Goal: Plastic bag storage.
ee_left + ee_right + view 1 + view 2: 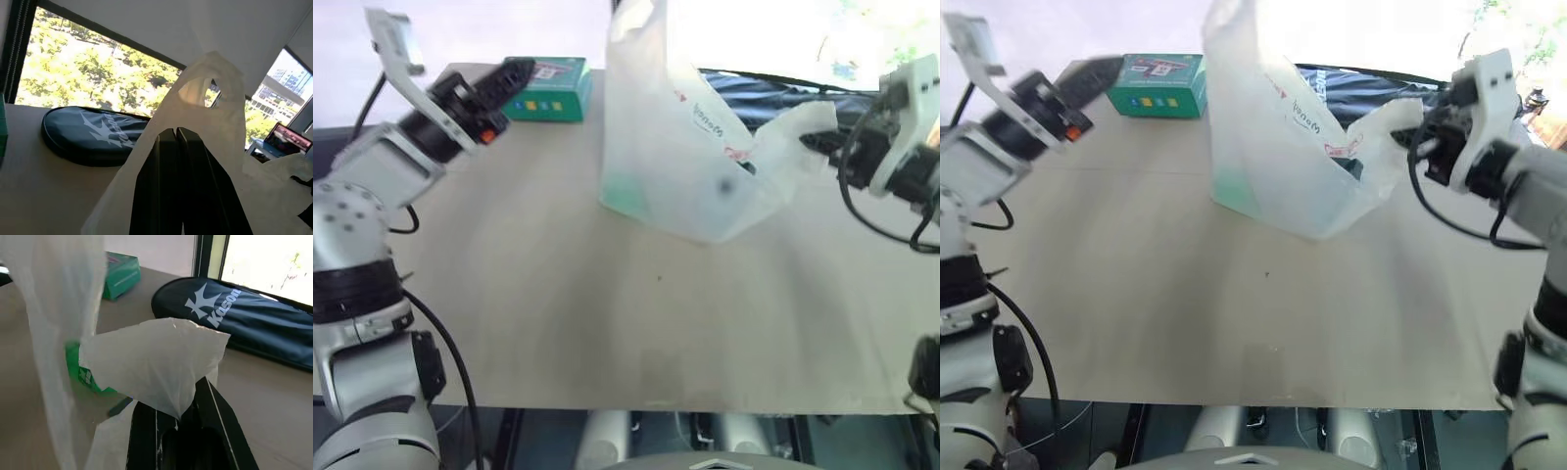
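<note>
Left eye view: plastic bag (685, 166) mid-table.

My two head eyes look forward and down over the counter (607, 323) from its near edge, taking in its whole width; both share the bag (685, 166), the green box (548, 88) at the far left and the dark case (1371, 93) at the far right. My left wrist camera sits low, close behind my left tool (176, 139), facing far and right across the bag to the case and the windows. My right wrist camera looks along my right tool (178, 423), very near the bag, facing far and left towards the box and the case.
</note>
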Controlling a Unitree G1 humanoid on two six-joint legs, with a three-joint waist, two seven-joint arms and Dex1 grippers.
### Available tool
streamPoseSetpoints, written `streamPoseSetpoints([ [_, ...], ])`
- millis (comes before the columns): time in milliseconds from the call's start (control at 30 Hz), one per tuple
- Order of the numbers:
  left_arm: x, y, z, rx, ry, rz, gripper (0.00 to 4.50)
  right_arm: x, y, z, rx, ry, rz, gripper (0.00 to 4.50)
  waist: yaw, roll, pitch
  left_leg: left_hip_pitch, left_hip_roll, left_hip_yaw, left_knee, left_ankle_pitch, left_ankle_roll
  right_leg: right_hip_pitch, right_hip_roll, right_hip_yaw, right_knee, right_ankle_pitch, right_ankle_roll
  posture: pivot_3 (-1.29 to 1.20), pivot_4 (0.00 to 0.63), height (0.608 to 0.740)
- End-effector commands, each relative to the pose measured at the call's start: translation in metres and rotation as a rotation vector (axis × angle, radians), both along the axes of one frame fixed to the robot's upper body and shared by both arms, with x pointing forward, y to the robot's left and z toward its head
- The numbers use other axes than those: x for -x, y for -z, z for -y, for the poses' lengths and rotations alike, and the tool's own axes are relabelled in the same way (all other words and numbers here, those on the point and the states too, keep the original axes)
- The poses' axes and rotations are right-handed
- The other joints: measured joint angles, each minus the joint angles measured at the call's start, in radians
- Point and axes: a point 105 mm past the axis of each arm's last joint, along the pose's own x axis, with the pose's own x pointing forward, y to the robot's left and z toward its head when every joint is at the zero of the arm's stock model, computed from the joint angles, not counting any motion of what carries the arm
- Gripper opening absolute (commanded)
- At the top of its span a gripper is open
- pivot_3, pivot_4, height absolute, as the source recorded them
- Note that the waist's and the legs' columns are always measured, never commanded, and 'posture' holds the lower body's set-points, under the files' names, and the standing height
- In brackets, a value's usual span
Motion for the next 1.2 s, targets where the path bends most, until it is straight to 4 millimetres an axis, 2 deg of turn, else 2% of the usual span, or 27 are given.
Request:
streamPoseSetpoints([
  [33, 0.010, 0.015, 0.004, -0.153, -0.009, 0.094, 0.04, 0.019, 0.008, 0.006, 0.185, -0.017, 0.113, 0.00, 0.000, 0.000, 0.000, 0.000, 0.000, 0.000, 0.000, 0.000, 0.000, 0.000, 0.000, 0.000, -0.001, 0.000, 0.000, 0.00, 0.150, 0.740],
  [233, 0.018, 0.048, 0.010, -0.207, 0.049, 0.049, 0.04, 0.037, 0.025, 0.011, 0.216, -0.072, 0.073, 0.00, 0.000, 0.000, 0.000, 0.003, 0.002, -0.002, 0.003, 0.000, 0.000, 0.004, -0.002, 0.001, 0.001, 0.000, 0.000, 0.00, 0.150, 0.740],
  [400, 0.031, 0.064, 0.022, -0.216, 0.166, 0.029, 0.04, 0.038, 0.038, 0.007, 0.228, -0.097, 0.041, 0.00, -0.001, 0.000, 0.000, 0.002, 0.002, -0.003, 0.003, 0.000, 0.000, 0.004, -0.003, 0.002, 0.001, 0.000, 0.000, 0.00, 0.150, 0.740],
  [433, 0.034, 0.066, 0.024, -0.216, 0.176, 0.028, 0.54, 0.042, 0.040, 0.005, 0.230, -0.120, 0.034, 0.54, 0.000, 0.000, 0.000, 0.002, 0.002, -0.003, 0.003, 0.000, 0.000, 0.004, -0.003, 0.002, 0.001, 0.000, 0.000, 0.00, 0.150, 0.740],
  [467, 0.036, 0.068, 0.026, -0.225, 0.184, 0.029, 0.76, 0.045, 0.041, 0.004, 0.232, -0.136, 0.029, 0.78, 0.002, 0.000, 0.000, 0.002, 0.002, -0.003, 0.003, 0.000, 0.000, 0.004, -0.003, 0.002, 0.001, 0.000, 0.000, 0.00, 0.150, 0.740],
  [567, 0.041, 0.074, 0.029, -0.213, 0.185, 0.018, 2.06, 0.063, 0.037, 0.003, 0.197, -0.193, 0.027, 2.12, 0.005, 0.000, 0.000, 0.001, 0.002, -0.004, 0.003, 0.000, 0.000, 0.004, -0.003, 0.002, 0.001, 0.000, 0.000, 0.00, 0.150, 0.740],
  [667, 0.050, 0.084, 0.032, -0.215, 0.195, -0.005, 3.37, 0.094, 0.039, 0.012, 0.170, -0.238, -0.030, 3.56, 0.007, 0.000, 0.000, 0.002, 0.001, -0.005, 0.003, 0.000, 0.000, 0.005, -0.003, 0.001, 0.000, 0.000, 0.000, 0.00, 0.150, 0.740],
  [700, 0.053, 0.088, 0.032, -0.221, 0.199, -0.016, 3.93, 0.106, 0.042, 0.017, 0.163, -0.244, -0.068, 3.66, 0.007, 0.000, 0.000, 0.001, 0.001, -0.006, 0.003, 0.000, 0.000, 0.006, -0.004, 0.000, -0.001, 0.000, 0.000, 0.00, 0.150, 0.740],
  [767, 0.059, 0.095, 0.033, -0.239, 0.209, -0.032, 4.48, 0.126, 0.049, 0.026, 0.172, -0.233, -0.125, 3.66, 0.009, 0.000, -0.001, 0.002, 0.001, -0.008, 0.003, 0.000, 0.000, 0.009, -0.004, -0.001, -0.002, 0.000, 0.000, 0.00, 0.150, 0.740],
  [833, 0.061, 0.101, 0.030, -0.251, 0.207, -0.051, 4.48, 0.138, 0.055, 0.033, 0.185, -0.217, -0.157, 3.66, 0.008, 0.000, -0.001, 0.003, 0.001, -0.010, 0.003, 0.000, 0.000, 0.012, -0.004, -0.004, -0.005, 0.000, 0.000, 0.00, 0.150, 0.740],
  [933, 0.062, 0.116, 0.015, -0.324, 0.164, -0.088, 4.48, 0.141, 0.074, 0.063, 0.208, -0.090, -0.194, 3.66, 0.003, -0.001, -0.002, 0.007, 0.002, -0.011, 0.003, -0.001, 0.000, 0.016, -0.002, -0.004, -0.007, 0.000, 0.001, 0.00, 0.150, 0.740],
  [1000, 0.060, 0.120, 0.005, -0.356, 0.131, -0.098, 4.48, 0.140, 0.085, 0.076, 0.235, -0.044, -0.189, 3.66, 0.003, 0.000, -0.002, 0.013, 0.003, -0.011, 0.002, -0.002, 0.003, 0.022, -0.002, -0.004, -0.009, -0.001, 0.002, 0.00, 0.150, 0.740],
  [1200, 0.062, 0.121, -0.019, -0.410, 0.089, -0.121, 4.48, 0.131, 0.096, 0.090, 0.250, -0.009, -0.148, 3.66, 0.004, 0.001, -0.003, 0.016, 0.004, -0.010, 0.002, -0.006, -0.001, 0.022, -0.003, -0.003, -0.008, 0.000, 0.000, 0.00, 0.150, 0.740],
])
